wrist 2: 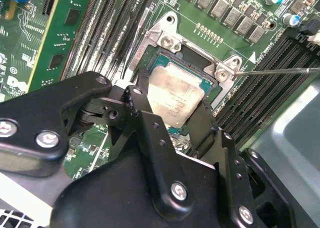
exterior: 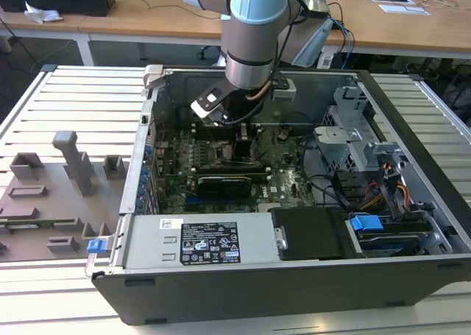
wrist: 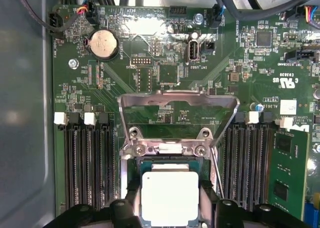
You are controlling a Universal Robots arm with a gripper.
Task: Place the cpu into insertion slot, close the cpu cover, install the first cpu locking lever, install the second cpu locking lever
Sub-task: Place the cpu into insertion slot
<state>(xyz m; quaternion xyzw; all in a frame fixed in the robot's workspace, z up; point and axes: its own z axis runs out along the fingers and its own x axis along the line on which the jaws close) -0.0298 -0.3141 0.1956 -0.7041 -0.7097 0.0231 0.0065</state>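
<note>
The small flat square cpu with a silvery-grey metal top (wrist: 170, 200) is seen lying in the insertion slot (wrist: 165, 164), a square socket with a silver-grey metal rim on the green motherboard (wrist: 150, 62). Whether it is fully seated cannot be made out, as its near edge is hidden behind the tool. The black two-fingered gripper (wrist: 170, 188) is closed to a narrow span on the cpu, with one finger (wrist: 133, 198) set against each of two opposite edges, as shown in both wrist views. The cpu cover (wrist: 177, 96), a thin silver-grey metal frame plate with a square window, is stood up open on its hinge, beyond the slot from the gripper. A thin steel locking lever (wrist 2: 280, 71) is swung free of the rim. Long black memory slots (wrist: 85, 163) are ranged on both sides of the socket. In the exterior view the grey and pale-blue robot arm (exterior: 254, 33) is reached down from the upper middle of the frame into the open black computer case (exterior: 294, 291), which is set on a slatted white table (exterior: 73, 92). A grey plastic fixture tray (exterior: 44, 202) is laid at the exterior view's left, beside the case
</note>
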